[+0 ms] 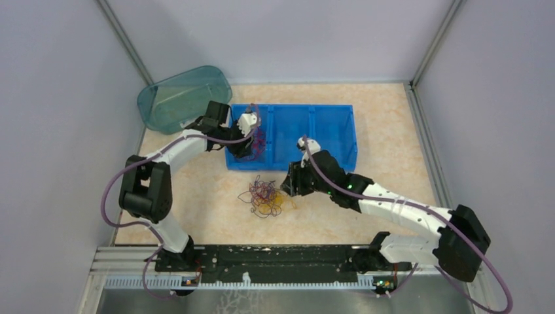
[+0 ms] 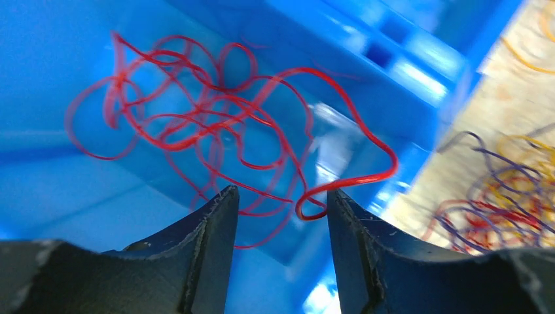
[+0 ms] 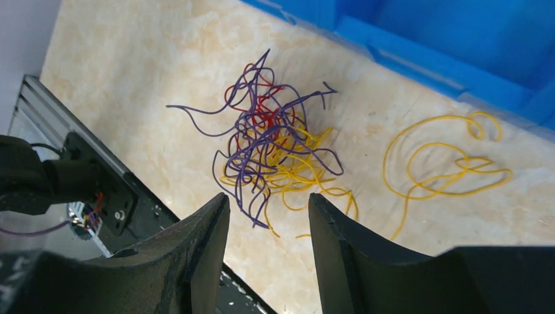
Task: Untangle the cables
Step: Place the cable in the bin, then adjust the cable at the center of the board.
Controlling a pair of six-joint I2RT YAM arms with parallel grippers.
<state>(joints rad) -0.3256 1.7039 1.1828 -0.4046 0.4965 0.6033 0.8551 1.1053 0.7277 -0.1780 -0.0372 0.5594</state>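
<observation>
we are seeing left gripper [image 2: 281,193] spread, blurred red cable [image 2: 360,179] ahead, contact unclear | we are seeing right gripper [image 3: 268,196] spread, tangle [image 3: 268,140] ahead, strands too knotted to trace

red cable [image 2: 357,178]: blurred | blue bin [image 2: 393,98]: cropped | tangle [image 2: 487,212]: cut off right

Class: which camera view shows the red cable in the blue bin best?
The left wrist view: the red cable fills it, loops distinct. The top view shows it tiny and reddish; the right wrist view misses it.
</observation>
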